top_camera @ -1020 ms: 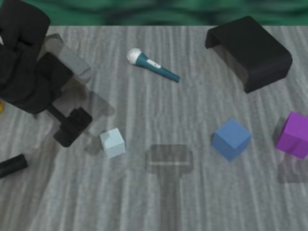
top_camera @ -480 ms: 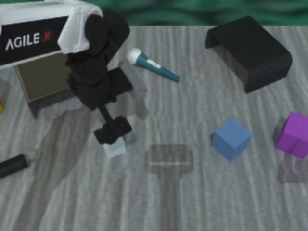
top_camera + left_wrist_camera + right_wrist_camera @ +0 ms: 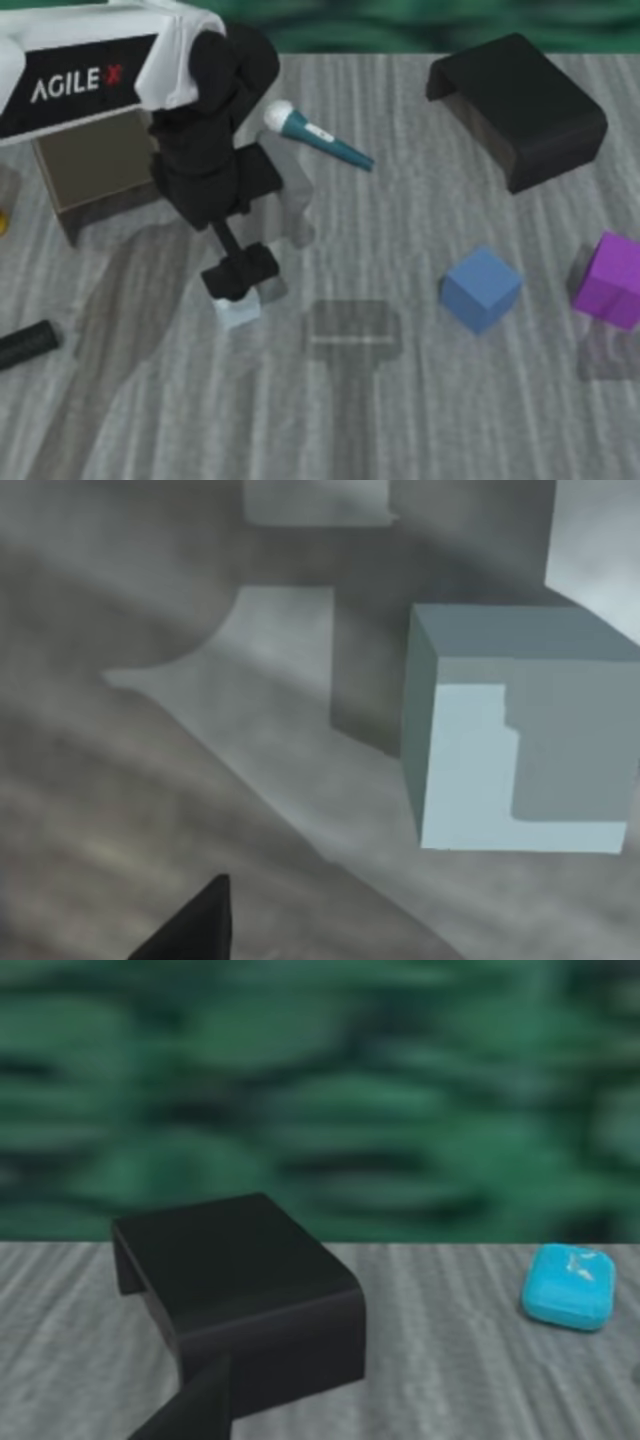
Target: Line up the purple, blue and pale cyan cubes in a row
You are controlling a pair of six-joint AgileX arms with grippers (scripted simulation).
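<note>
Three cubes [image 3: 481,289], one microphone [image 3: 316,134]

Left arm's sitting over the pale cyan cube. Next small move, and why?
Probably lower the left gripper straight down around the pale cyan cube before any grasp. From above it overlaps the cube's far edge, and the left wrist view shows the cube standing free on the table. The blue cube and purple cube wait to the right.
</note>
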